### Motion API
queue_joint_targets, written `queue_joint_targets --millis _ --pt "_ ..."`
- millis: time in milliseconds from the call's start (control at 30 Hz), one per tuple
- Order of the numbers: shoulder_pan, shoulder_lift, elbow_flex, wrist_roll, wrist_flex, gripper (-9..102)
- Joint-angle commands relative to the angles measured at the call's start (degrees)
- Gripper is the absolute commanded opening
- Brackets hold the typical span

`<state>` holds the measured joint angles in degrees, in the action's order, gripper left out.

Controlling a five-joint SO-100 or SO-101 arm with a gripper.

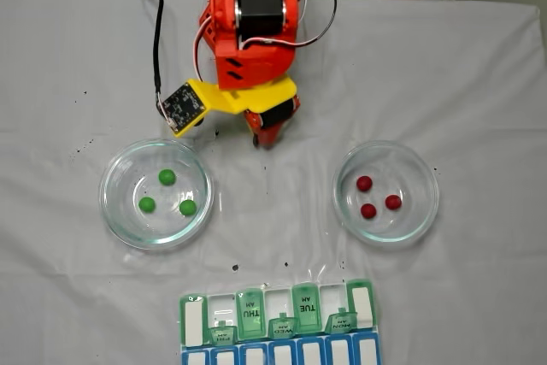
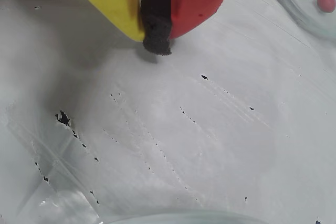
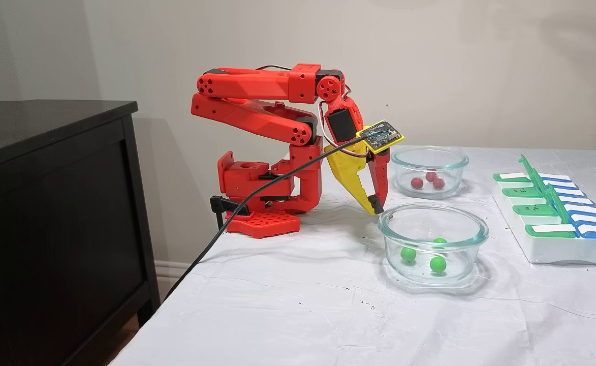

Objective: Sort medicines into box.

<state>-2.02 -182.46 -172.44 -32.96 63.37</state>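
Observation:
Three green medicines (image 1: pixel 167 177) lie in the left glass dish (image 1: pixel 103 195), and three red ones (image 1: pixel 368 210) lie in the right dish (image 1: pixel 432 211). The box (image 1: pixel 279 298) sits at the bottom edge of this fixed view, several green lids raised over white cells. My gripper (image 1: pixel 259 138) hangs between the two dishes, tip down just above the cloth. In the wrist view the yellow and red fingers of the gripper (image 2: pixel 156 30) are shut, black foam pads pressed together with nothing held. From the side, the gripper (image 3: pixel 376 205) stands beside the far rim of the dish with the green medicines (image 3: pixel 408 254).
A white cloth with small black specks (image 2: pixel 63 118) covers the table. The arm's base (image 3: pixel 263 223) is clamped near the table's left edge, with a black cable (image 3: pixel 211 244) trailing off. A dark cabinet (image 3: pixel 49 203) stands left of the table. The red medicines (image 3: pixel 431 176) are in the far dish.

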Motion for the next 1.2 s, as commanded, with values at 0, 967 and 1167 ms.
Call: queue_joint_targets --millis 0,967,1167 --pt "-0.5 -1.1 0.5 -0.4 -0.7 0" --pt "-0.5 -1.1 0.5 -0.4 -0.7 0" --pt "-0.7 -1.1 0.5 -0.9 -0.7 0"
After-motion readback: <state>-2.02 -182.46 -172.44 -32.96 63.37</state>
